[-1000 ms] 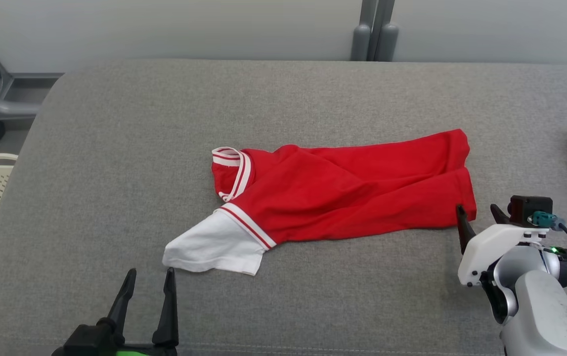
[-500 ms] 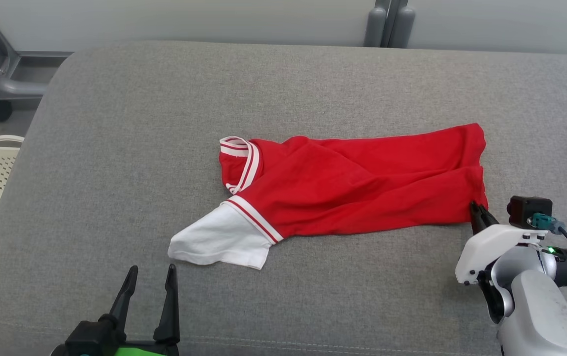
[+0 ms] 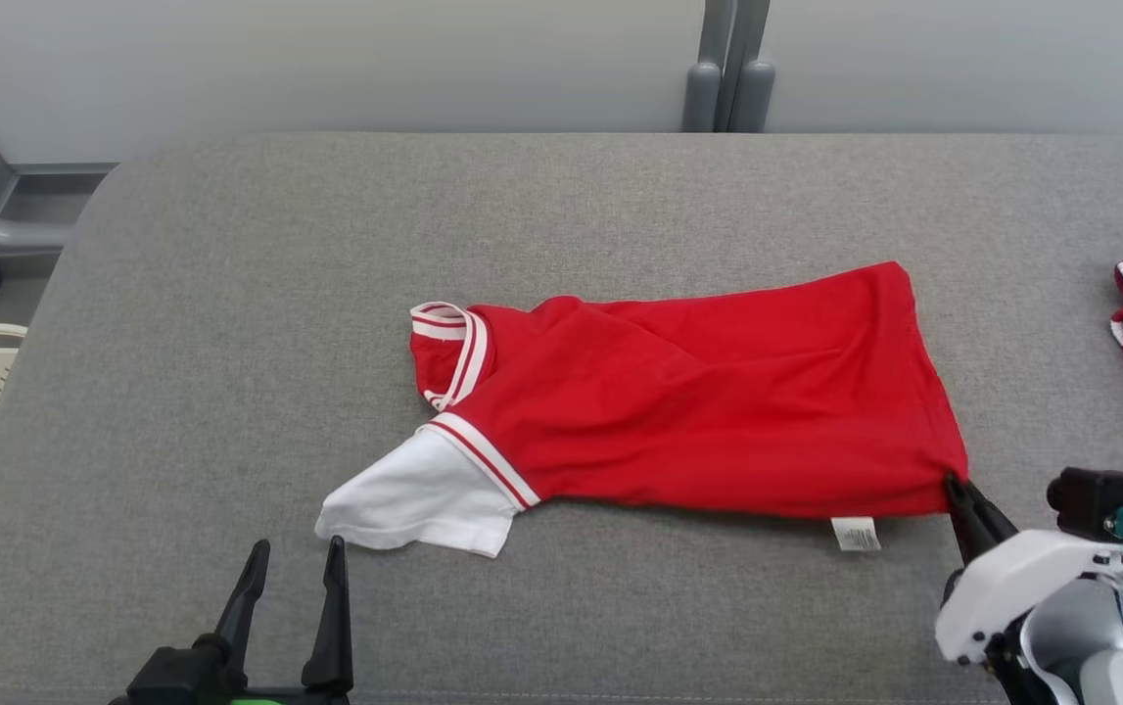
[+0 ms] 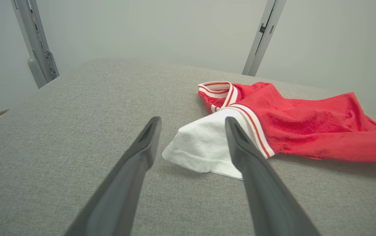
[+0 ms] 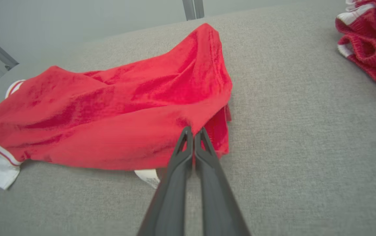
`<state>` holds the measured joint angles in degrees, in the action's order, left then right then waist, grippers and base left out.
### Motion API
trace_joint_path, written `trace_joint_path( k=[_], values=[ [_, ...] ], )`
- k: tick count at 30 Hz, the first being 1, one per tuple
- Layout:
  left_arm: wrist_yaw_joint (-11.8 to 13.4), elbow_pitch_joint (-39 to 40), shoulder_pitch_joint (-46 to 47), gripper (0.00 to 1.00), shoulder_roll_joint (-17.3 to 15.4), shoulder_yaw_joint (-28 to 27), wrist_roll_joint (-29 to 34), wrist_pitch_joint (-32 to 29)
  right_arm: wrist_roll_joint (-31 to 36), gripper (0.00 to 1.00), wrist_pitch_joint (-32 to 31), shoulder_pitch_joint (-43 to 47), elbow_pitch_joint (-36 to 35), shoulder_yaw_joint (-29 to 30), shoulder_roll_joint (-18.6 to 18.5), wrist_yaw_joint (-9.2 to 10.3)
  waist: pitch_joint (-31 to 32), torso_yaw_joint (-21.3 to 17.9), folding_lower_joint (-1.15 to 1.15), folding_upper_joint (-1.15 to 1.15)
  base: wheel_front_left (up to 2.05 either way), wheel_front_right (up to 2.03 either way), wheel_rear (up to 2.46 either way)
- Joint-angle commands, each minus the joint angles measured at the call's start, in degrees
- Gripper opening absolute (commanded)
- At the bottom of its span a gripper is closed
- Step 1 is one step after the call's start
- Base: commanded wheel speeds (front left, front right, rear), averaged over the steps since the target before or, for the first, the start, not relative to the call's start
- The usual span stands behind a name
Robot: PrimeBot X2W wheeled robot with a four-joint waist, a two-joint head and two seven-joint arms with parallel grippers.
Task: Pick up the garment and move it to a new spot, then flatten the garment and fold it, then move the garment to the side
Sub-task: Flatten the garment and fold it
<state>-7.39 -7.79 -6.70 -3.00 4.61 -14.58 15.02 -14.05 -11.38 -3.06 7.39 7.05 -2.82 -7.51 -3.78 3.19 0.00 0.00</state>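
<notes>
Two grippers show: the right gripper [image 3: 955, 482] is clamped shut on the near right hem corner of the red shirt [image 3: 698, 401], which lies spread at the middle of the grey cushion [image 3: 228, 245], and the left gripper [image 3: 297, 544], fingers apart and empty, hovers near the white sleeve [image 3: 414, 494].
</notes>
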Motion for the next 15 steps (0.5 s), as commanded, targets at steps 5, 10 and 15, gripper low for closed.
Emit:
trace_joint_path(
  k=[5, 10, 15],
  values=[
    [-0.1, 0.0, -1.1, 1.0, 0.0, -0.4, 0.1, 0.2, -2.9, 0.0, -8.9, 8.6, -10.7, 1.3, -0.1, 0.04, 1.3, -1.2, 0.0, 0.0, 0.0, 0.0, 0.0],
    [-0.1, 0.0, -0.9, 1.0, 0.0, -0.1, -0.2, 0.2, -3.5, 0.0, -14.4, 11.4, -16.6, 1.0, -0.1, 0.04, 1.2, -2.1, 0.0, 0.0, 0.0, 0.0, 0.0],
    [-0.1, -0.6, 0.2, 1.0, 0.0, 1.5, -0.3, 0.2, 0.0, 0.0, -14.6, 8.4, -12.9, 2.3, -0.1, 0.04, 1.0, -1.1, 0.0, 0.0, 0.0, 0.0, 0.0]
  ],
)
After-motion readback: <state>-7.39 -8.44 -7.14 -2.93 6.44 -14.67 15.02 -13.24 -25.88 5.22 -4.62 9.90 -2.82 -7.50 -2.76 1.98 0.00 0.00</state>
